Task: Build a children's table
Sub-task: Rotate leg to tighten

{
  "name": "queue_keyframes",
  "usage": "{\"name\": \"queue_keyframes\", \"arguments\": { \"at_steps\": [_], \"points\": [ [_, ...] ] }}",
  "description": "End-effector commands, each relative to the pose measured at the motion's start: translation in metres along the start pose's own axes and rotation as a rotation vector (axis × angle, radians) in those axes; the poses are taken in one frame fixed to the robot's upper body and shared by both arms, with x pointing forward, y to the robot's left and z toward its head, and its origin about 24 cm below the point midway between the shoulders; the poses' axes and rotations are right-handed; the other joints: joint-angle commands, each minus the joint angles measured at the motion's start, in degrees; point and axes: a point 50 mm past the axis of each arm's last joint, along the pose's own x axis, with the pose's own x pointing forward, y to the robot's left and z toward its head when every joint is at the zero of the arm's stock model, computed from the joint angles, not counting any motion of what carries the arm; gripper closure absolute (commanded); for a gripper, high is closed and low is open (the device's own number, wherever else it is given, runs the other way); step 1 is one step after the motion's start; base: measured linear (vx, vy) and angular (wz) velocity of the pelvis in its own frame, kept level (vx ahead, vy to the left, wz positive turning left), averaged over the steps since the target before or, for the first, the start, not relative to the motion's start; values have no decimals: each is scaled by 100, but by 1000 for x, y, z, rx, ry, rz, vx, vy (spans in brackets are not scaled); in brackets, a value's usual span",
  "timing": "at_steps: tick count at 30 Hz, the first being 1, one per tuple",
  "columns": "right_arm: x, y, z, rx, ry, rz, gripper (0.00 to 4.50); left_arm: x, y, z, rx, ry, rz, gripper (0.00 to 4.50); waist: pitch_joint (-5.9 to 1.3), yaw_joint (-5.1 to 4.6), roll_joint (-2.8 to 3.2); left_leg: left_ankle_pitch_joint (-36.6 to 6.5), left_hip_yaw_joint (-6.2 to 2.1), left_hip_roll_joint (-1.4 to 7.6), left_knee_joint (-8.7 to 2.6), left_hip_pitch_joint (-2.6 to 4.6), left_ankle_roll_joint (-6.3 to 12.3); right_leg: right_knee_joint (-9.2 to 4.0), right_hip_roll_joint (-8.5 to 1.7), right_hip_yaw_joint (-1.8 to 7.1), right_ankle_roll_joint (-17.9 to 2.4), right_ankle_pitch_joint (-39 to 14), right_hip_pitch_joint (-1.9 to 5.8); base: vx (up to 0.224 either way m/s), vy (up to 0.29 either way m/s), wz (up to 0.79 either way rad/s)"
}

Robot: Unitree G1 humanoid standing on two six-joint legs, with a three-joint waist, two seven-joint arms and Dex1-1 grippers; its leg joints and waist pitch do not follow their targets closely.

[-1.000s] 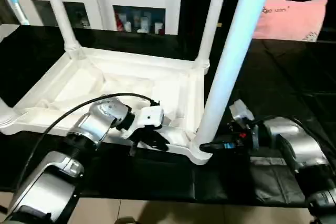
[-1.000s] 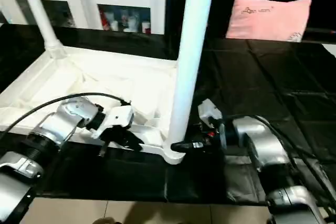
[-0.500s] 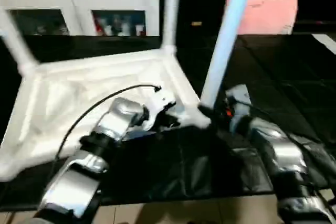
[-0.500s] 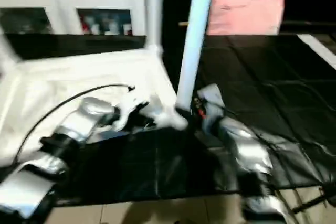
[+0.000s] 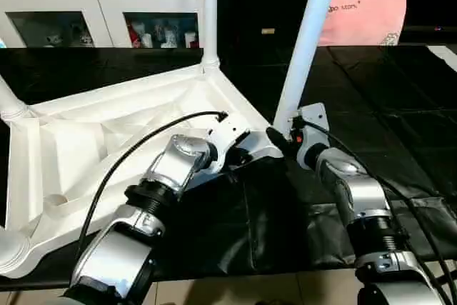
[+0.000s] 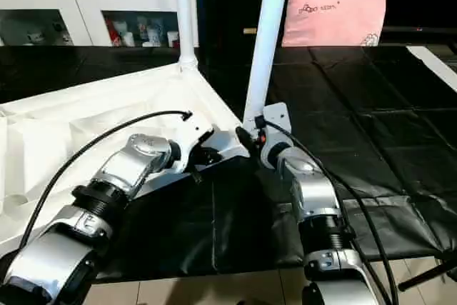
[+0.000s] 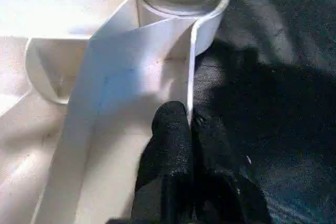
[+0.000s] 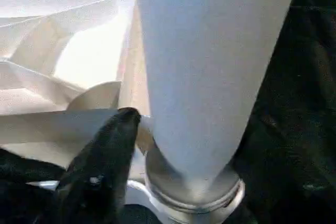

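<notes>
White leg (image 5: 308,41) upright in tabletop (image 5: 86,148) corner socket (image 8: 191,190).

a black sheet (image 5: 400,105) covers the work surface. at 11 o'clock stands a white cabinet (image 5: 100,5) with glass doors, small items behind them. at 1 o'clock lies a pink pillow (image 5: 368,16). pale tile floor (image 5: 250,292) at 6 o'clock.

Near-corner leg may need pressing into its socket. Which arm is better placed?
Right, probably. The right gripper sits at the base of the near leg, one finger beside its socket. The left gripper is pinched shut on the tabletop's rim, steadying it.
</notes>
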Motion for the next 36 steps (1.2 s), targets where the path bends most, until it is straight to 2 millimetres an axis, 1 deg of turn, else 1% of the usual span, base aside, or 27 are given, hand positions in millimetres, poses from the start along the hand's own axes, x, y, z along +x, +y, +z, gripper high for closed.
{"name": "queue_keyframes", "arguments": {
  "at_steps": [1,3,5,6,7,8,9,10,11,13,14,16,17,19,20,21,23,24,25,26,27,28,29,30,33,34,36],
  "points": [
    [0,18,-19,17,70,156,109,-2,-4,10,57,-53,-48,450,-374,23,-13,-958,-33,116,-358,-21,448,-491,-392,321,-803,-1786,346,0,0,0],
    [-8,12,-20,-9,71,179,93,-5,-4,5,66,-38,-77,450,-381,28,-12,-921,-23,118,-349,-26,486,-469,-388,331,-888,-1574,358,0,0,0],
    [-21,0,-22,-58,72,233,78,-12,-1,-1,108,-20,-127,450,-379,32,-6,-899,-18,119,-350,-28,503,-456,-387,336,-946,-1459,365,0,0,0],
    [-29,-7,-21,-86,72,267,65,-16,0,-5,148,-13,-158,450,-379,52,-16,-958,-21,117,-344,-26,547,-472,-394,328,-942,-1495,374,0,0,0],
    [-33,-11,-21,-100,74,284,65,-18,1,-7,164,-4,-177,450,-376,50,-28,-954,-14,120,-343,-28,548,-463,-394,337,-948,-1484,377,0,0,0],
    [-36,-14,-20,-110,73,300,48,-20,1,-9,174,3,-191,450,-378,57,-20,-965,-14,117,-342,-29,559,-461,-394,335,-961,-1510,376,0,0,0],
    [-42,-19,-18,-127,71,336,44,-24,2,-11,204,11,-224,450,-366,52,-35,-1011,-16,119,-348,-33,562,-473,-395,324,-960,-1590,370,0,0,0],
    [-47,-22,-16,-133,70,363,37,-26,2,-13,217,18,-249,450,-374,62,-31,-1037,-21,120,-344,-26,561,-474,-403,322,-946,-1648,373,0,0,0],
    [-51,-25,-14,-147,68,399,16,-28,2,-15,229,24,-275,450,-360,57,-39,-1046,-16,130,-348,-23,565,-483,-404,328,-934,-1753,363,0,0,0],
    [-55,-26,-12,-162,71,432,6,-30,2,-15,254,21,-302,450,-357,63,-47,-1097,-18,130,-345,-23,571,-494,-405,323,-894,-1864,365,0,0,0],
    [-58,-28,-10,-179,78,461,2,-33,1,-16,264,23,-335,450,-351,84,-37,-1083,-15,137,-345,-2,553,-494,-400,328,-905,-1880,341,0,0,0],
    [-66,-32,-4,-197,94,550,2,-38,0,-18,312,35,-415,450,-358,102,-52,-1047,-17,148,-350,-2,552,-478,-408,333,-922,-1821,344,0,0,0],
    [-68,-32,0,-214,92,601,2,-40,-1,-20,327,49,-452,450,-370,129,-51,-1018,-13,152,-341,-6,603,-463,-404,336,-951,-1717,361,0,0,0],
    [-70,-31,4,-236,98,673,2,-41,-3,-20,356,60,-493,450,-373,183,-43,-919,1,163,-332,-4,631,-432,-395,336,-1021,-1527,350,0,0,0],
    [-71,-30,5,-248,103,705,2,-41,-3,-20,370,67,-510,450,-366,213,-53,-926,7,168,-333,-12,636,-425,-405,330,-1042,-1539,350,0,0,0],
    [-71,-30,5,-249,104,708,2,-41,-3,-20,372,67,-512,450,-368,225,-51,-938,6,165,-331,-7,624,-430,-409,326,-1025,-1593,350,0,0,0],
    [-70,-27,5,-271,132,776,2,-41,-6,-21,408,82,-558,450,-371,254,-67,-917,5,169,-332,-1,602,-436,-414,327,-979,-1693,343,0,0,0],
    [-70,-27,5,-274,138,791,2,-41,-7,-21,416,84,-569,450,-369,279,-62,-908,3,172,-333,-2,591,-434,-418,325,-967,-1743,340,0,0,0],
    [-69,-26,5,-283,146,814,2,-42,-8,-21,425,87,-588,450,-371,290,-70,-898,7,178,-334,3,580,-436,-416,330,-953,-1745,338,0,0,0],
    [-69,-25,5,-290,150,831,2,-42,-9,-21,434,88,-604,450,-375,323,-61,-877,7,186,-335,19,561,-430,-421,338,-963,-1719,324,0,0,0],
    [-68,-24,4,-291,155,851,2,-42,-10,-20,445,89,-621,450,-377,342,-66,-866,9,189,-338,18,546,-416,-417,340,-983,-1664,326,0,0,0],
    [-67,-24,4,-291,158,862,18,-43,-11,-20,452,89,-632,450,-384,355,-67,-856,9,187,-335,23,544,-410,-419,340,-998,-1629,326,0,0,0],
    [-67,-23,4,-287,164,879,28,-43,-12,-20,461,91,-644,450,-383,360,-90,-825,7,187,-336,10,540,-395,-424,339,-1018,-1590,333,0,0,0],
    [-66,-23,3,-285,167,884,28,-43,-12,-20,464,91,-647,450,-379,365,-78,-832,9,187,-337,9,539,-401,-423,339,-1012,-1602,334,0,0,0],
    [-65,-22,3,-282,173,906,60,-43,-13,-20,471,91,-657,450,-386,379,-83,-782,8,183,-330,3,543,-392,-424,339,-1004,-1571,339,0,0,0],
    [-65,-22,2,-281,180,920,69,-42,-13,-20,473,90,-660,450,-383,379,-111,-787,13,182,-329,0,549,-395,-420,338,-992,-1584,341,0,0,0],
    [-64,-20,0,-278,189,940,82,-43,-13,-20,475,90,-664,450,-383,391,-113,-778,11,176,-327,-6,544,-400,-427,334,-940,-1685,346,0,0,0]
  ]
}}
